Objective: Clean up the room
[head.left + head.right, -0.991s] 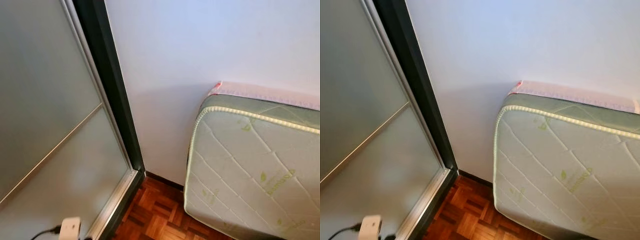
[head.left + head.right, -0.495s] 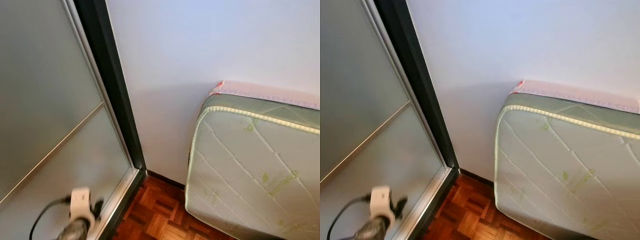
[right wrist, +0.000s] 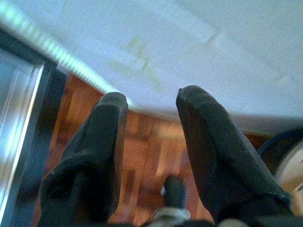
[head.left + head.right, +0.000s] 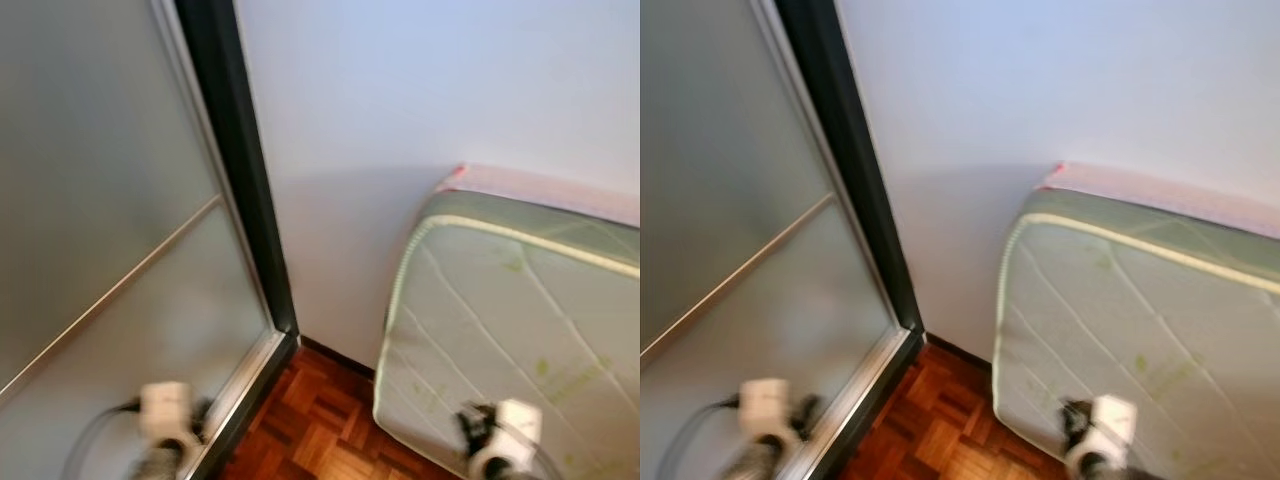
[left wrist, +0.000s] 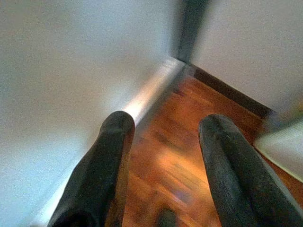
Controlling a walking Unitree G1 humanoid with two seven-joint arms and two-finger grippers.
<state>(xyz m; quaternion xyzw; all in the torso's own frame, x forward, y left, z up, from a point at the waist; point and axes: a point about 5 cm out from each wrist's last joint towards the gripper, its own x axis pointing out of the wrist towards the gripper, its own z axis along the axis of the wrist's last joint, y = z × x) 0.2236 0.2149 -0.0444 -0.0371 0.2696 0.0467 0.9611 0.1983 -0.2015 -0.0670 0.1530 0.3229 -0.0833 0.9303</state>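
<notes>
Both arms up in a bare corner — nothing to tidy within reach.

Nearest, my left gripper [image 5: 163,130] hangs over the parquet floor [image 5: 175,142] with fingers spread and holding nothing; my right gripper [image 3: 149,106] is likewise parted and empty, just off the mattress [image 4: 510,320]. Beyond stand the sliding door [image 4: 100,250] and the white wall [image 4: 400,90]. I see no clutter here — I judge it best to steady the blurred view, then turn toward the room before reaching.
</notes>
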